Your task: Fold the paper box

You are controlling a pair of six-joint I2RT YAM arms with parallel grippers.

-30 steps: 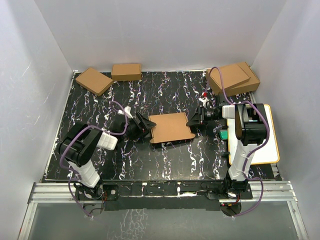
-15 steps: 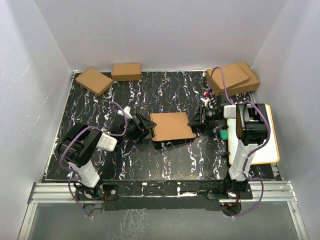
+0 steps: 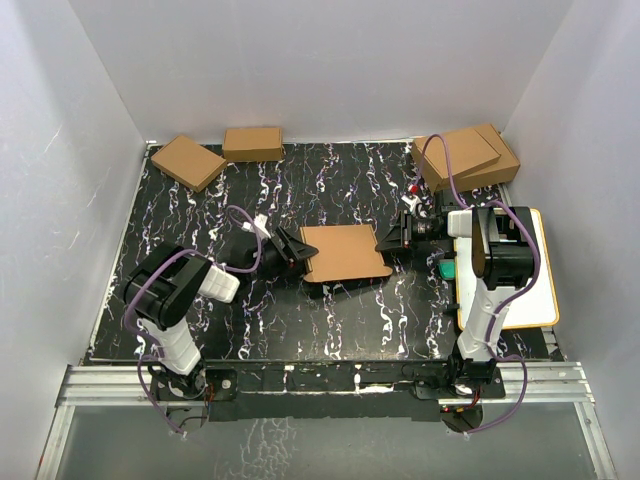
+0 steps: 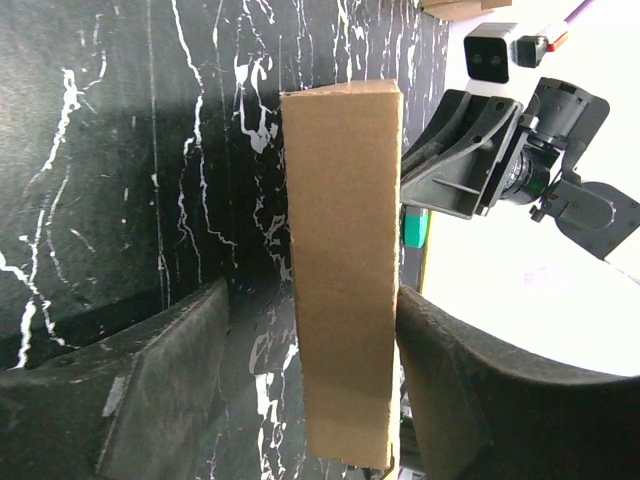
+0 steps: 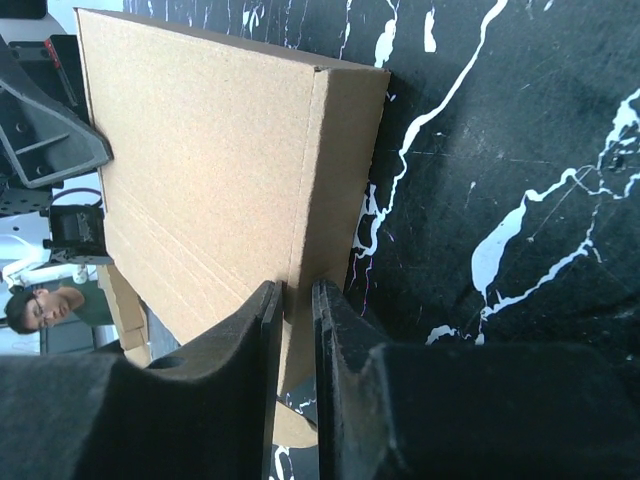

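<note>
Likely light yet stiff, the paper box (image 3: 345,253) lies flat at the centre of the table (image 3: 350,190); the right gripper (image 3: 390,240) pinches one edge, the left gripper (image 3: 302,247) gapes around the opposite end, probably the best holds.

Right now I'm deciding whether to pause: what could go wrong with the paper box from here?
The right end effector pinches only a thin edge of the paper box, so it may slip or crease the cardboard. The left end effector stands open astride the opposite end; closing unevenly could shove or crush the box.
</note>
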